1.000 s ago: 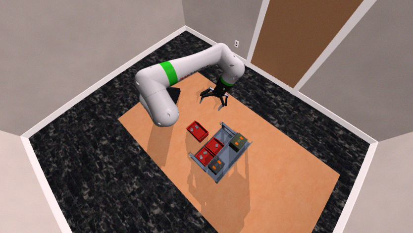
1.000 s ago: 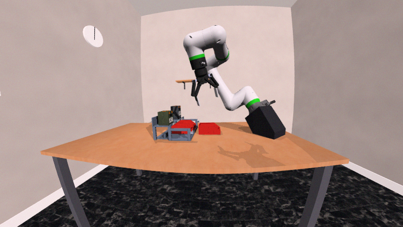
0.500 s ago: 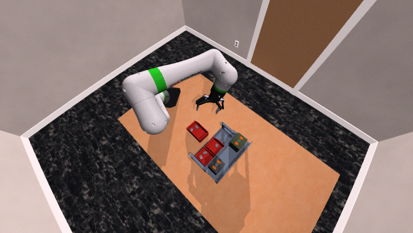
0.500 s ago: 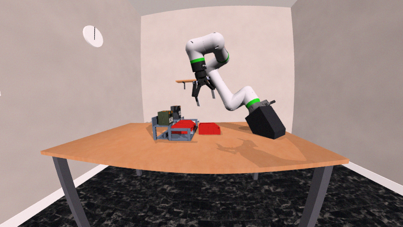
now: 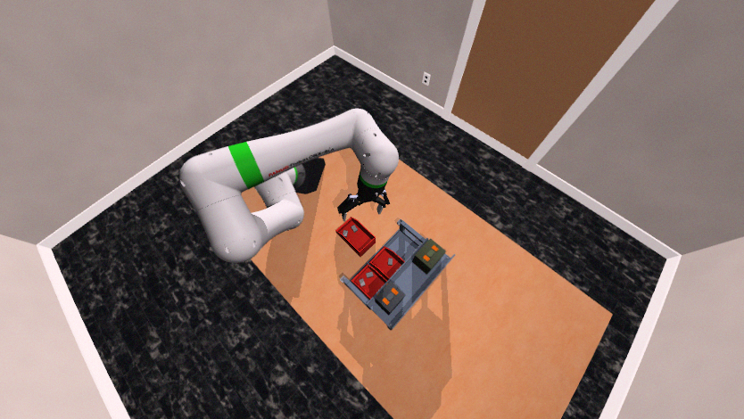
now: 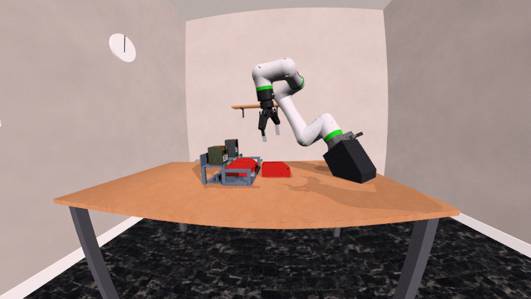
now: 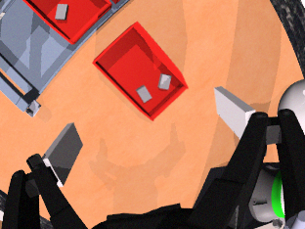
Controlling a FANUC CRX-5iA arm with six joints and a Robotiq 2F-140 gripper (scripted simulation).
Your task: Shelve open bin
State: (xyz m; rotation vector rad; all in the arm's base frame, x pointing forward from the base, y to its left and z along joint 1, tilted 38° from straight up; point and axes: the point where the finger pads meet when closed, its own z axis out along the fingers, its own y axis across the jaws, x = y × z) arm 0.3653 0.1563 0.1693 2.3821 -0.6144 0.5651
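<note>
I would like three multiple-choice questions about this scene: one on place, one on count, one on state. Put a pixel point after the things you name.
1. Where is the loose red bin point(image 5: 355, 236) point(image 6: 276, 169) point(image 7: 139, 70)?
A) on the table
B) on the floor
C) on the upper board

2. How many red bins are on the shelf point(image 5: 351, 290) point(image 6: 237, 182)?
A) one
B) two
C) four

3. How is the claw point(image 5: 361, 213) point(image 6: 270, 135) point(image 7: 145, 117)?
A) shut, empty
B) holding a bin
C) open, empty

1 A: it sits on the wood beside the shelf.
2 B: the top view shows two side by side.
3 C: its fingers stand wide apart, nothing between.

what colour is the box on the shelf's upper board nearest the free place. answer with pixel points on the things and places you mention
Dark olive green, with orange marks on top; the top view shows the box point(image 5: 424, 262) point(image 6: 214, 156) best.
</note>
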